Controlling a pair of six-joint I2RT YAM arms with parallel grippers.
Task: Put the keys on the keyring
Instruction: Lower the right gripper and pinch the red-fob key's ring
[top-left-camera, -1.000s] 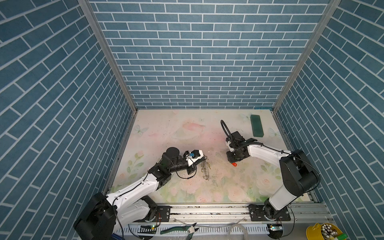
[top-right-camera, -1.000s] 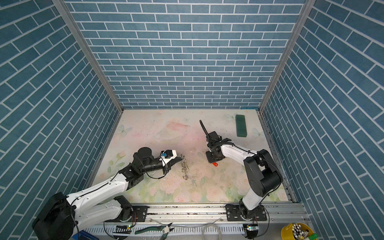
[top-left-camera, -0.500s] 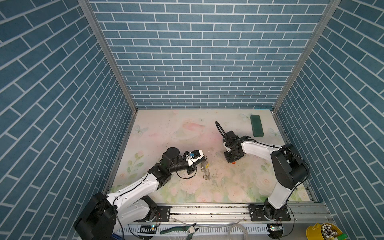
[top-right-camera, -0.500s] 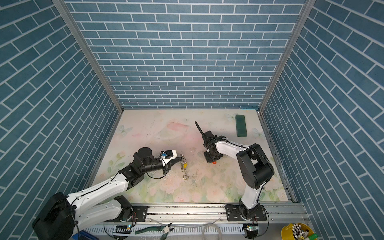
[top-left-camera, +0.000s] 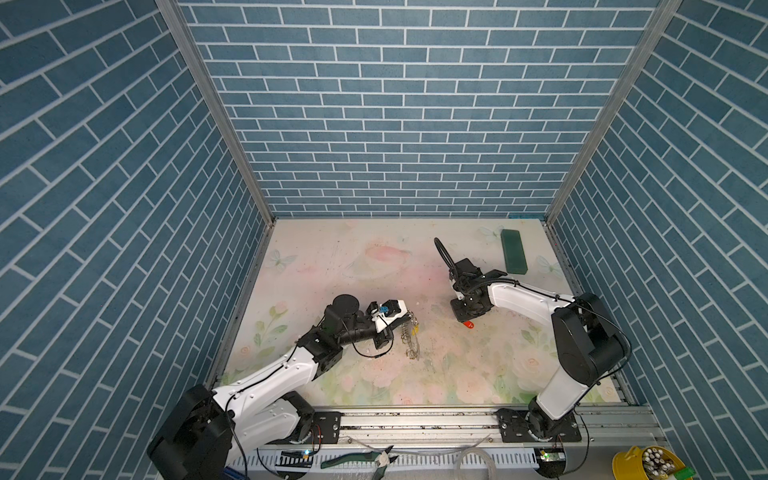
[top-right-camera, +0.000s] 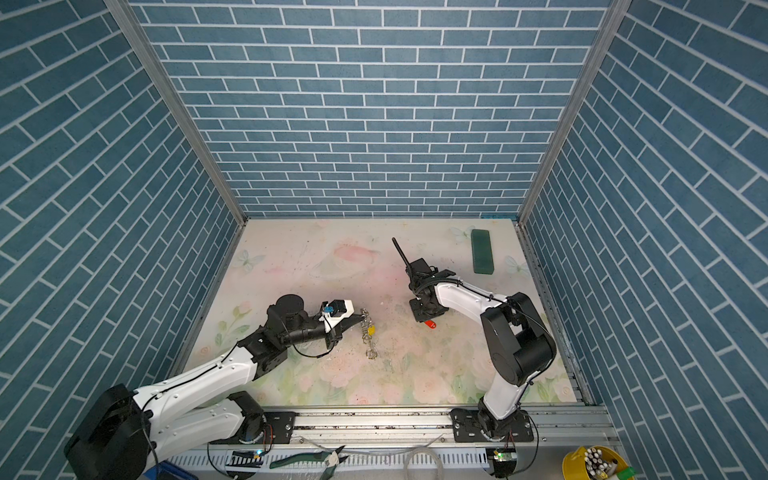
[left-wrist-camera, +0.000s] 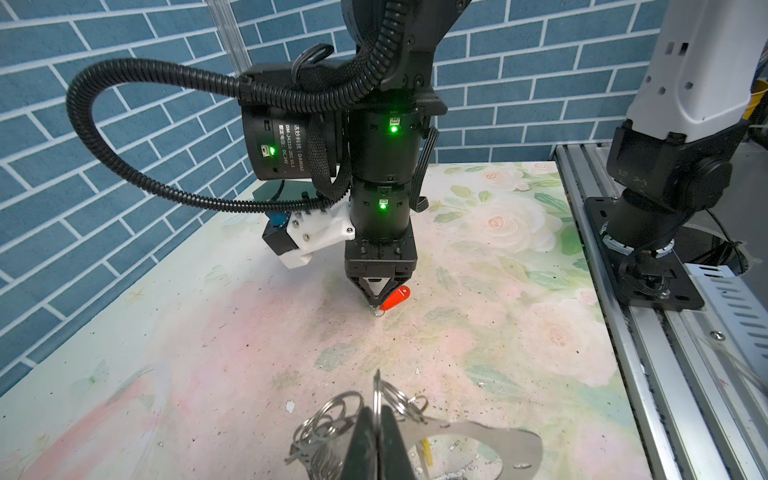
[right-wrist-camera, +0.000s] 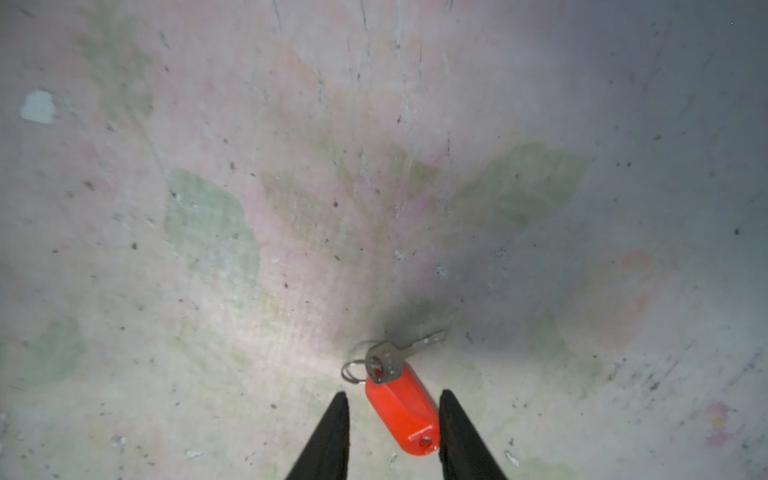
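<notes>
Right wrist view: finds right pincer (right-wrist-camera: 393, 392) partly open, astride red key (right-wrist-camera: 401, 411), clear of its tag on both sides, gripping nothing. Red key flat on tabletop (right-wrist-camera: 291, 166). Against a second ago: swung arm inward and back out, left red key slightly farther back. Means no pick-up yet; likely calls for a lower, squarer close on the tag. Left wrist view: finds left pincer (left-wrist-camera: 376, 409) fully closed on a wire ring of keyring (left-wrist-camera: 478, 436). In a top view, yellow key (top-right-camera: 371, 330) already hanging there, well apart from red key.
</notes>
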